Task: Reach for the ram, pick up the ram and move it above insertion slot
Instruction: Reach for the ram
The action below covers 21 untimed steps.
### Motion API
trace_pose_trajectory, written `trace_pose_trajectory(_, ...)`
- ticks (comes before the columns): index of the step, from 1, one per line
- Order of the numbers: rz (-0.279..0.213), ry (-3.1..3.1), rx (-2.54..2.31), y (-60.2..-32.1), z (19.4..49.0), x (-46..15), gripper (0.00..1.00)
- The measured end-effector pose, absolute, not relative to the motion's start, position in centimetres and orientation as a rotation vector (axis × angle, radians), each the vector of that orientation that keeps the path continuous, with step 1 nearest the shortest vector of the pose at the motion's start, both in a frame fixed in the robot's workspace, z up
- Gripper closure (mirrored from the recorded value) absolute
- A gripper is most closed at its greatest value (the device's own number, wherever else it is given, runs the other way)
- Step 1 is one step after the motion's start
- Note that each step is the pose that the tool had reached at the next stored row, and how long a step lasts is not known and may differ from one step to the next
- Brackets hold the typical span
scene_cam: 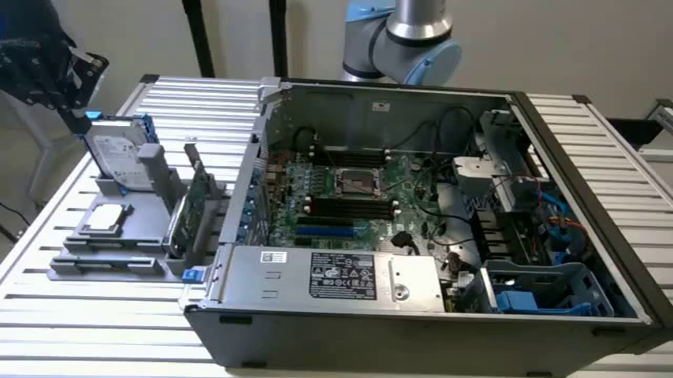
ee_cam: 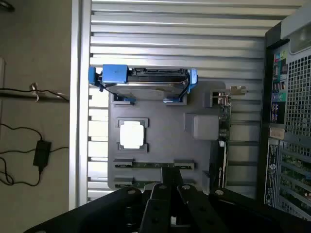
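The ram (ee_cam: 146, 165) is a thin green stick standing on edge in a slot of the grey holder (ee_cam: 165, 104), just below the white CPU (ee_cam: 132, 134). My gripper (ee_cam: 170, 172) hangs high above that end of the holder, fingers drawn together and nothing between them. In the exterior view the gripper (scene_cam: 72, 114) is a dark shape at the far left, well above the holder (scene_cam: 116, 236). The black insertion slots (scene_cam: 352, 206) lie on the motherboard inside the open case (scene_cam: 421, 303).
A hard drive (ee_cam: 143, 80) in blue brackets stands at one end of the holder. A taller green expansion card (ee_cam: 223, 141) stands on edge between the holder and the case wall. Slatted metal table (scene_cam: 94, 315) surrounds everything. Cables (ee_cam: 29, 150) lie on the floor.
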<state>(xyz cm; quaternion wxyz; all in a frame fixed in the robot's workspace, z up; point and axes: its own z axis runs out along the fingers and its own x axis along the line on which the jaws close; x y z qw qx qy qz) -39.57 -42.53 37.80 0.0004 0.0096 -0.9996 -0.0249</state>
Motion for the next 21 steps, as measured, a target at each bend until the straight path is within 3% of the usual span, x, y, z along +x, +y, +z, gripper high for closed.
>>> trace_pose_trajectory(14,-0.078,-3.14,0.03,-42.6,37.8,-39.6,0.89)
trace_pose_trajectory(21,-0.078,-3.14,0.03,-45.4,37.8,-39.6,0.89)
